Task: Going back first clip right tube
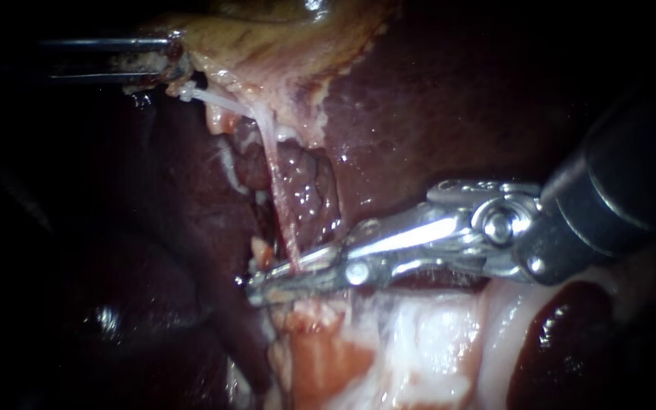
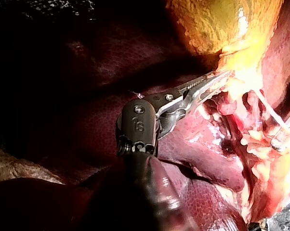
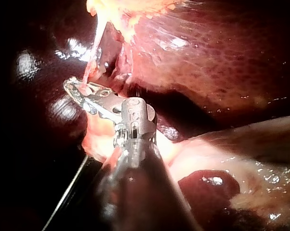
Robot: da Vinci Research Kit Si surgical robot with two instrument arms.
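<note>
A thin pale tube [image 1: 276, 182] runs down from the yellowish gallbladder [image 1: 267, 38] across the dark liver bed. My right instrument [image 1: 279, 277] comes in from the right. Its long metal jaws stand slightly apart at the tube's lower end, and the tube passes between them. I see no clip on the tube. In the right wrist view the same jaws [image 3: 80, 91] sit under the hanging tube [image 3: 94, 43]. My left instrument [image 1: 170, 64] is at the upper left, shut on the gallbladder's edge and holding it up, as the left wrist view [image 2: 221, 77] also shows.
Dark red liver [image 1: 434, 114] fills the upper right and the left. Pale, white-pink fatty tissue [image 1: 419, 342] lies under the right instrument's jaws. A white strand [image 1: 206, 97] stretches from the left jaws toward the tube.
</note>
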